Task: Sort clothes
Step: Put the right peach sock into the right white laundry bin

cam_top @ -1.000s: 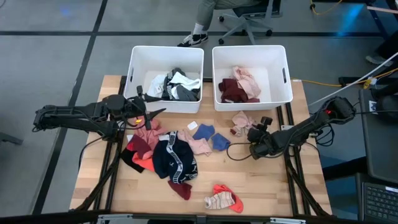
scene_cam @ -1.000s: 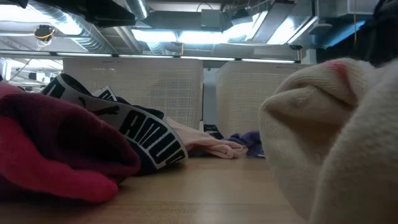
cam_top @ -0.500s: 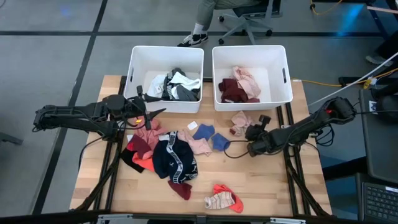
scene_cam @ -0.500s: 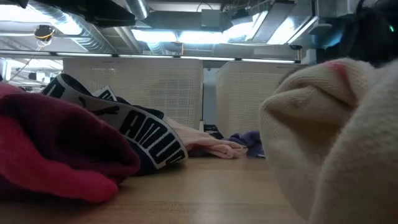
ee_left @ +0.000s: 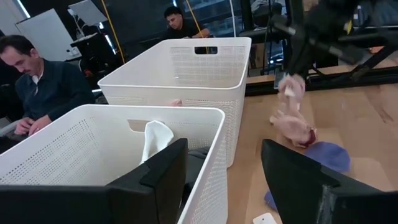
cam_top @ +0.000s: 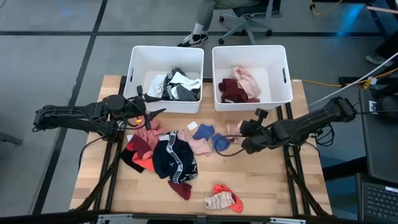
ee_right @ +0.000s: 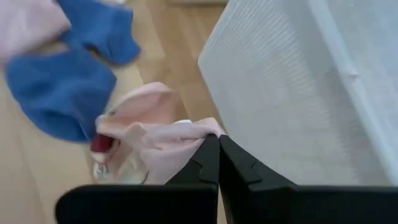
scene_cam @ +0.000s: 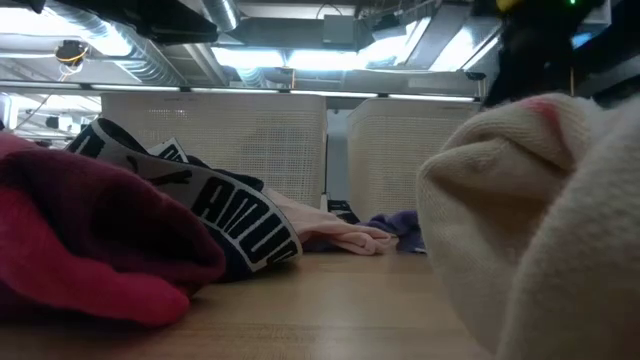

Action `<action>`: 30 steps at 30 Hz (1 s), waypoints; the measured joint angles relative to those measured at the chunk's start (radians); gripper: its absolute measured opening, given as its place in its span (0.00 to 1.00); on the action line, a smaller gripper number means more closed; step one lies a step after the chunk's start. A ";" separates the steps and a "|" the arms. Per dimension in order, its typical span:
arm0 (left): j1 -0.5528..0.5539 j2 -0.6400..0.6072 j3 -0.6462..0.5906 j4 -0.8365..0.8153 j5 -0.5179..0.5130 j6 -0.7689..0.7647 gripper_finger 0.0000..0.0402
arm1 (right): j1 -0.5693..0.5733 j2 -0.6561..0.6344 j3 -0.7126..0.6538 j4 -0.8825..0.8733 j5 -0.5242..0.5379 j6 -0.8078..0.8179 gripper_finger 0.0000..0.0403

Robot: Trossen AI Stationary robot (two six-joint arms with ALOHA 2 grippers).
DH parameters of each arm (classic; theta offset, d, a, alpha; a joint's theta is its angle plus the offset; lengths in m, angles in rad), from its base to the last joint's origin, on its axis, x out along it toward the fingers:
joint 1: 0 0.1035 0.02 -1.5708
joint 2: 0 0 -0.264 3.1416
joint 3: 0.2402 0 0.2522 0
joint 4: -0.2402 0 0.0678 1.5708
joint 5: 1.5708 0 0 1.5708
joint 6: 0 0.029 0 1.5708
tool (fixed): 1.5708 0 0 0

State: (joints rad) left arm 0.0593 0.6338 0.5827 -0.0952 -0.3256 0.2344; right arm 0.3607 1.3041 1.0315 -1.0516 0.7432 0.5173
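Note:
My right gripper (cam_top: 244, 132) is shut on a pale pink garment (ee_right: 149, 134) in front of the right white bin (cam_top: 249, 48), beside two blue socks (cam_top: 211, 137). My left gripper (ee_left: 224, 168) is open and empty, waiting at the front wall of the left white bin (cam_top: 132, 68). On the table lies a pile: a navy garment with a white band (cam_top: 174, 158), red and pink pieces (cam_top: 142, 146) and a pink piece (cam_top: 199, 146). A cream and red sock (cam_top: 222, 199) lies near the front edge. My right gripper pinches a bunched fold of the pink garment (ee_right: 196, 132) between its two shut fingers. The fingers come slanting down from the table's right. In the left wrist view the garment hangs slack below the fingers (ee_left: 289, 87); its lower end (ee_left: 295, 130) is at the table top.
The left bin holds white, grey and black clothes (cam_top: 174, 86); the right bin holds pink and maroon ones (cam_top: 239, 87). People sit beyond the table's far side (ee_left: 37, 81). Bare wood shows at the table's front right (cam_top: 273, 186).
My right gripper has risen higher above the table. The pink garment, which lay spread in front of the right bin, is now gathered and drawn up under its fingers.

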 joint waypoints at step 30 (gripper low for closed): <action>0.000 0.000 0.000 0.002 0.000 0.000 0.48 | -0.028 0.000 0.490 -0.066 0.471 -0.240 0.00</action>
State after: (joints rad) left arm 0.0595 0.6338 0.5827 -0.0933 -0.3253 0.2344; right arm 0.3330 1.3039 1.5212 -1.1178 1.2142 0.2777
